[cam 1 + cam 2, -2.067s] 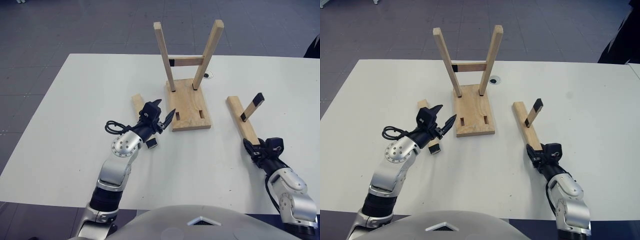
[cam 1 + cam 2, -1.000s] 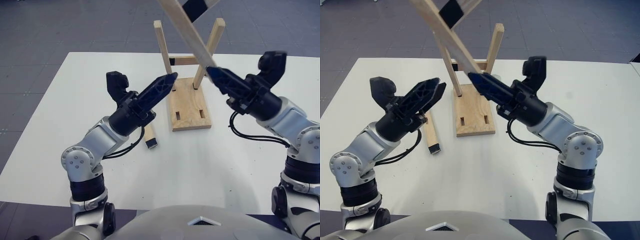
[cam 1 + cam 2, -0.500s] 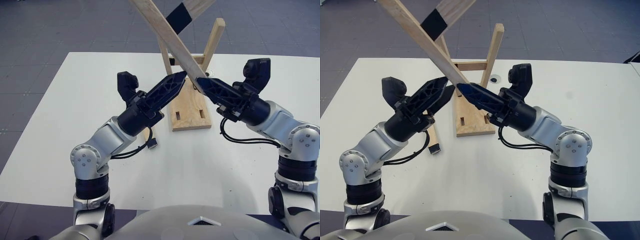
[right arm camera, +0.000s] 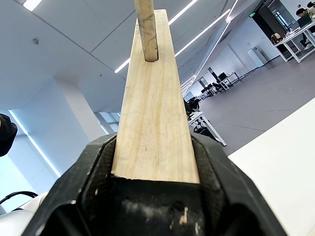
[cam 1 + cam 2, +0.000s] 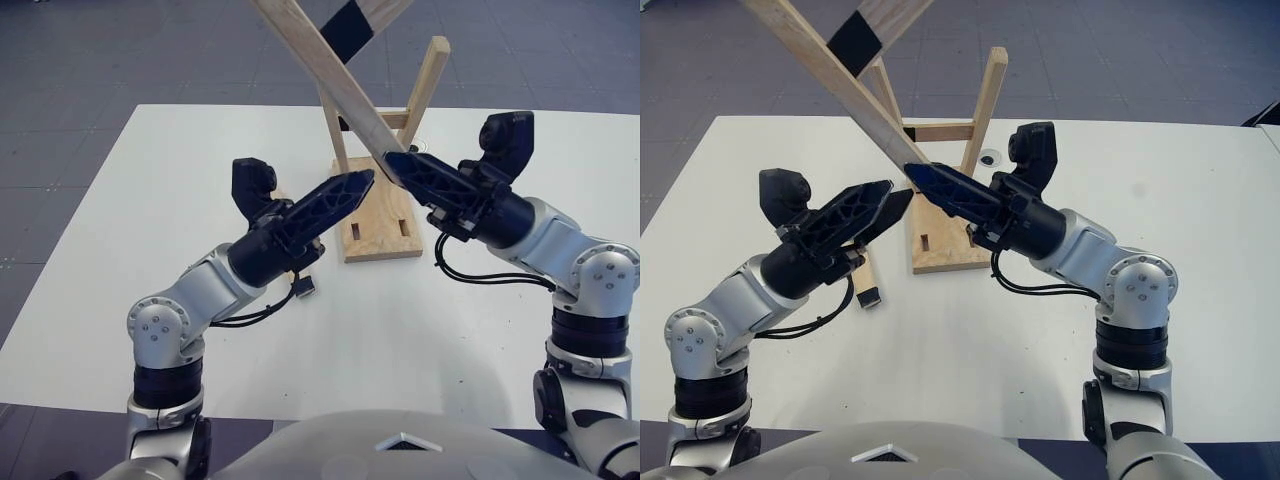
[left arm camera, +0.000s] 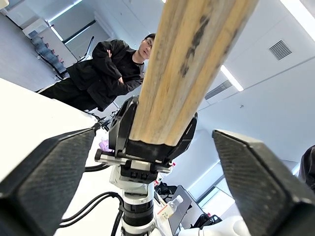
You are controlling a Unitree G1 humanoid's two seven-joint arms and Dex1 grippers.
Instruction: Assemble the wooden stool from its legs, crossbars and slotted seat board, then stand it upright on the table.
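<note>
both arms raised | right gripper (image 5: 393, 160) clamps pale square-cut wooden leg (image 5: 320, 62) aslant above bench (image 5: 150, 200) | left gripper (image 5: 897, 192) splayed wide beside its lower end | slotted seat board (image 5: 377, 240) flat on bench

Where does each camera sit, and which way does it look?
Left eye view: on the head, facing forward and down over the table, seat board, left gripper and right gripper.
Right eye view: beside it, same scene; right gripper clamps a leg, left open.
Left wrist view: left wrist, looking up that leg between its own fingers.
Right wrist view: right wrist, looking up the clamped leg toward the ceiling.
Both wrist views share the leg.
</note>
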